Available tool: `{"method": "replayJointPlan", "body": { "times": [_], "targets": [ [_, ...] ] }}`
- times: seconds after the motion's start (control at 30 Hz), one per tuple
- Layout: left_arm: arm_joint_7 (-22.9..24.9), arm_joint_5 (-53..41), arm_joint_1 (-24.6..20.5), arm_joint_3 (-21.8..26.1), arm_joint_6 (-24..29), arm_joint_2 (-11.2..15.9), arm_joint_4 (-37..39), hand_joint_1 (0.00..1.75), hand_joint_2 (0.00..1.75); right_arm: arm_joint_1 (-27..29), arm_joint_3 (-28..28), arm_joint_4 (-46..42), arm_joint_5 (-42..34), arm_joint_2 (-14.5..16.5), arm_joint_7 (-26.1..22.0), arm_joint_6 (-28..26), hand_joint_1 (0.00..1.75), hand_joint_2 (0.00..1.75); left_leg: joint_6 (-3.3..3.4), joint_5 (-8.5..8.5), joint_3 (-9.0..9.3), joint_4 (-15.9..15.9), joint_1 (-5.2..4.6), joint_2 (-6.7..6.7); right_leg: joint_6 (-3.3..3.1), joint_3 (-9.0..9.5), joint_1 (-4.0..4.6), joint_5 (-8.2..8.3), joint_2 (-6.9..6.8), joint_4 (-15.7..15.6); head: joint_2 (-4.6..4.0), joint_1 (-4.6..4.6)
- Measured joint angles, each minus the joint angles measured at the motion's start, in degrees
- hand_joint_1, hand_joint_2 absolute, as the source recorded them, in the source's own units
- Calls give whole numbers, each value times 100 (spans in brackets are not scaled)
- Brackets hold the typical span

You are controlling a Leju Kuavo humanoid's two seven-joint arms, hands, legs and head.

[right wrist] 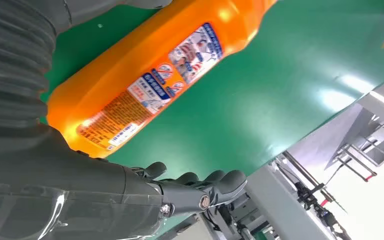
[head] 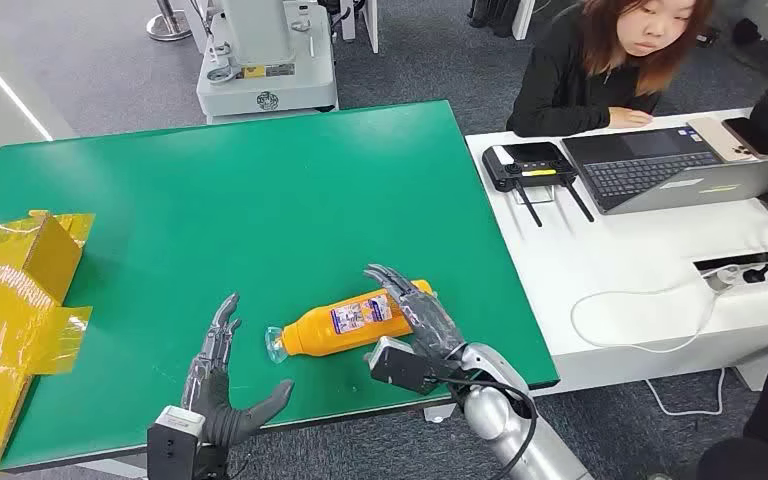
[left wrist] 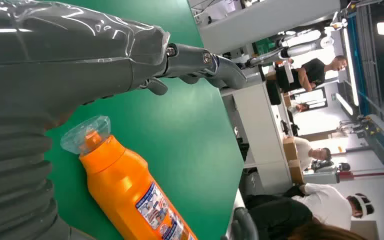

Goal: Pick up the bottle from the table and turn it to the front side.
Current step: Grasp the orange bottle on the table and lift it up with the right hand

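Orange plastic bottle with a printed label and a clear cap lies on its side on the green worktop, near the front edge, cap end pointing toward the robot's left, label facing up. In the left wrist view the bottle is cut off partway through the label; the cap sits just beside the ribbed wrist cover.

Right hand: fingers extended over the base end of the bottle. In the head view the hand partly hides that end. In the right wrist view the bottle lies against the ribbed cover and the thumb side, while the dark fingers stretch out straight beside it with green worktop visible between them and the bottle. No closed grasp seen; fingers apart. Whether the palm touches the bottle cannot be told.

Left hand: spread wide, holding nothing, palm low over the worktop just beside the cap end, apart from the bottle.

Yellow cardboard box wrapped in yellow tape sits at the left edge, partly cut off. A person sits at the adjoining white desk behind an open laptop; a black handheld controller lies beside it.
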Motion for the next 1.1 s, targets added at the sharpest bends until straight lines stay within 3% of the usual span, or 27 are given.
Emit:
{"method": "replayJointPlan", "body": {
  "times": [0.17,0.5,0.97,1.07,1.1],
  "targets": [
    [63,98,-24,0,-175,-24,0,0,175,-567,16,789,229,-2,549,83,0,175,0,4,2,0,0,2,1,0,0,4,1,0,-1,1],
    [211,216,-126,-2,-444,-40,0,0,175,-1533,57,2532,1025,8,837,294,0,175,1,8,7,3,0,0,7,4,0,10,1,-1,0,0],
    [120,257,-147,0,-254,-94,0,0,175,-2017,346,3317,1537,-44,289,583,0,175,1,10,41,2,1,34,2,29,1,27,35,-2,0,2],
    [120,271,-176,-1,-250,-124,3,0,175,-2230,503,3514,1646,-44,315,759,8,175,1,10,46,2,1,40,0,30,1,31,43,-2,0,1],
    [120,274,-184,-1,-248,-133,8,0,175,-2302,559,3579,1690,-43,334,813,19,175,1,10,47,2,1,40,0,31,2,32,43,-1,0,1]
  ]
}}
